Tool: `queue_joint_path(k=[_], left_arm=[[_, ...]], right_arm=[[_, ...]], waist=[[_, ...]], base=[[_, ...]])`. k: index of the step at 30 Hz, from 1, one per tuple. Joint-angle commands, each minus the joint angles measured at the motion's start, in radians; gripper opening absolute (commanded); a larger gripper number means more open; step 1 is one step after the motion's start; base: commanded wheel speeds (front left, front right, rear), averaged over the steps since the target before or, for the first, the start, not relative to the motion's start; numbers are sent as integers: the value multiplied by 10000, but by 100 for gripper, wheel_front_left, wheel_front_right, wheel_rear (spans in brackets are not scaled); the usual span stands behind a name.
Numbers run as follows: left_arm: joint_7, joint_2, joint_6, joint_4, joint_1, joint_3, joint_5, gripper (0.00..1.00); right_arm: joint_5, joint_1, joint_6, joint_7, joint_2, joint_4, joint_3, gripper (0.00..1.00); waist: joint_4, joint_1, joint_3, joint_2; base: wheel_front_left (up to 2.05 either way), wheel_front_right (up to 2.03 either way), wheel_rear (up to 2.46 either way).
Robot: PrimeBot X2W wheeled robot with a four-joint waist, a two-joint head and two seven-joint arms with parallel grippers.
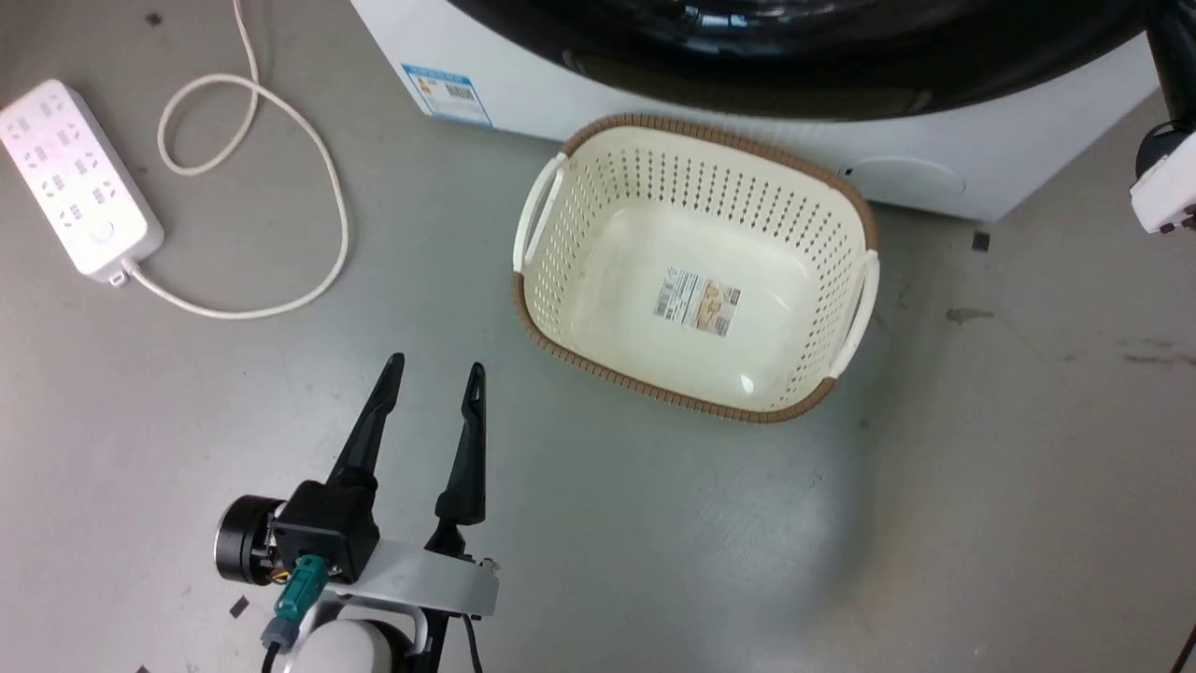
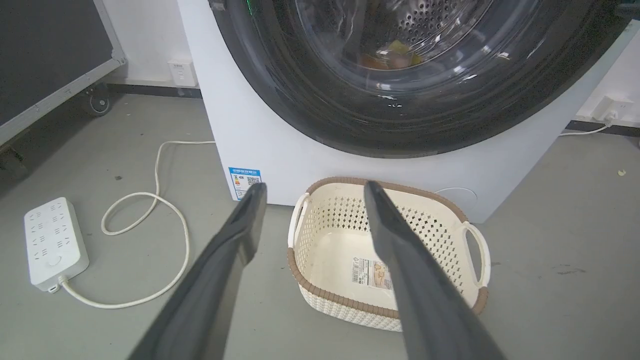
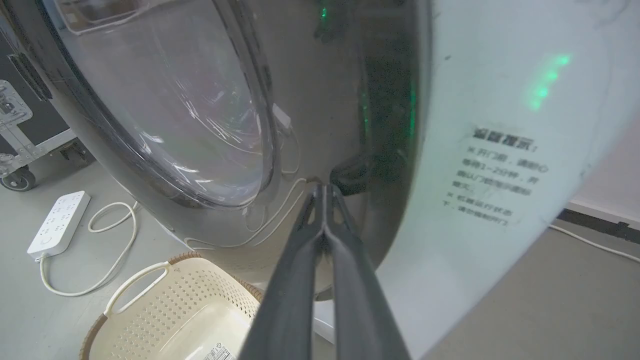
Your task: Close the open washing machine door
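Our right fingers [image 3: 305,260], pressed together, point at the rim of the door [image 3: 165,115], seemingly near shut on the washing machine [image 3: 490,125]; left fingers [image 1: 369,439] hang open; we should push squarely until it latches.

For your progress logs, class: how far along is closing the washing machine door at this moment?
Done, apparently: the washing machine door sits flush on the washing machine front. In hand: the shut right tool points its tips at the door's dark rim; the left tool hangs open, idle. Left: confirming the latch, which cannot be seen.
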Motion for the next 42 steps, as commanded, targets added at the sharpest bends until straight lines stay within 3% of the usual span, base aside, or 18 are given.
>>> queue_joint_path(k=[1, 8, 10, 11, 20, 21, 25, 26, 36, 42], left_arm=[[-45, -16, 61, 31, -61, -21, -65, 100], [-45, -17, 36, 251, 128, -2, -201, 100], [-45, -17, -8, 330, 229, 69, -223, 100], [-45, -17, -30, 360, 280, 98, -234, 100], [-45, -18, -198, 718, 849, 427, -308, 100], [-45, -18, -205, 854, 986, 507, -307, 100], [-45, -18, -204, 1047, 1104, 559, -287, 100], [-45, -18, -215, 1139, 1171, 567, -274, 100], [-45, -8, -402, 1475, 1266, 543, -252, 100], [-45, -10, -373, 1701, 1307, 617, -384, 100]], right_arm=[[183, -262, -111, -195, -130, 129, -192, 0], [535, 1063, -111, -527, 109, 148, -163, 0], [602, 1621, -111, -567, 189, -64, -276, 54], [605, 1938, -111, -578, 237, -211, -330, 100], [59, 4778, -111, -591, 809, -2202, -1717, 100], [-282, 5582, -111, -591, 1103, -2820, -2332, 100], [-999, 6723, -111, -592, 1539, -3757, -3163, 100], [-1316, 7503, -111, -592, 1964, -4356, -3680, 100], [-2878, 10207, -111, -593, 3501, -6749, -4624, 100], [-3307, 10943, -111, -593, 4094, -6988, -4564, 100]], waist=[[-8, 0, -228, 0], [-199, 0, -1502, 0], [-304, 0, -1964, 0], [-363, 0, -2211, 0], [-871, 0, -3843, 0], [-981, 0, -4129, 0], [-1099, 0, -4433, 0], [-1177, 0, -4610, 0], [-1362, 0, -4856, 0], [-1416, 0, -4890, 0]], base=[[0, 0, 0], [0, 0, 0], [0, 0, 0], [0, 0, 0], [0, 0, 0], [0, 0, 0], [0, 0, 0], [0, 0, 0], [0, 0, 0], [0, 0, 0]])
